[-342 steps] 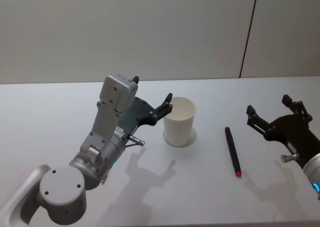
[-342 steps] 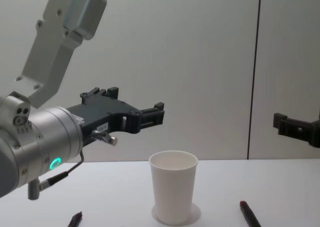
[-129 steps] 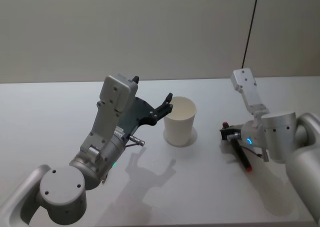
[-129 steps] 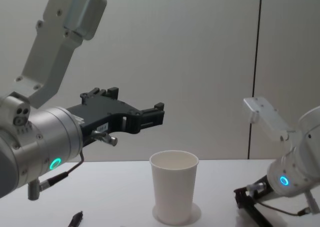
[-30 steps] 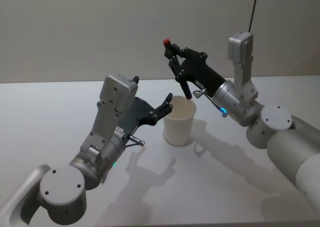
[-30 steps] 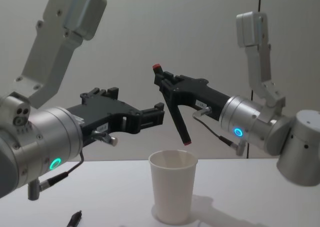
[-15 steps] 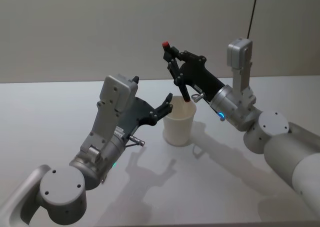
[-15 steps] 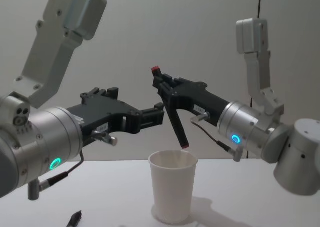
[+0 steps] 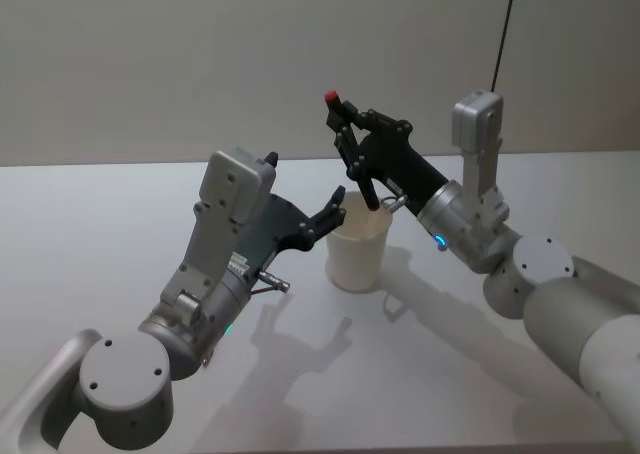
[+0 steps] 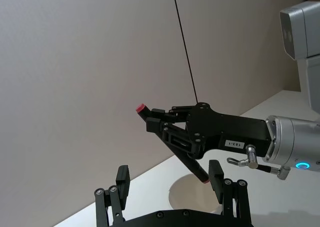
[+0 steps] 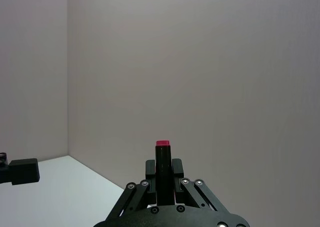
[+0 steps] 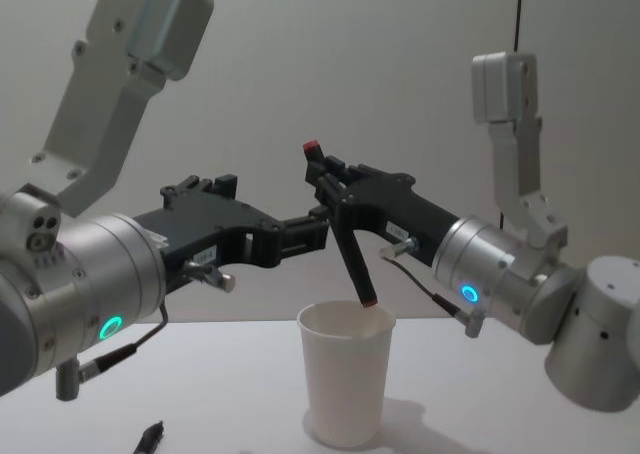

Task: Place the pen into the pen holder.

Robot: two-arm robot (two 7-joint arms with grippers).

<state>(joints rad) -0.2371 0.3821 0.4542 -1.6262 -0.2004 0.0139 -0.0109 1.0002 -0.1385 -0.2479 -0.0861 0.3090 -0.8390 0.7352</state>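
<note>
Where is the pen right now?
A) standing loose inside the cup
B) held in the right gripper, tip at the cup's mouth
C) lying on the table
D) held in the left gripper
B: the right gripper clamps the tilted pen, its lower tip at the rim of the pen holder; the left gripper hangs open beside it.

One red-tipped pen, one pen holder, and two claws: left claw, right claw.

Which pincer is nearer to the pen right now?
Right. The right pincer grips the pen above the paper cup; the left pincer hangs open to the pen's left, apart.
</note>
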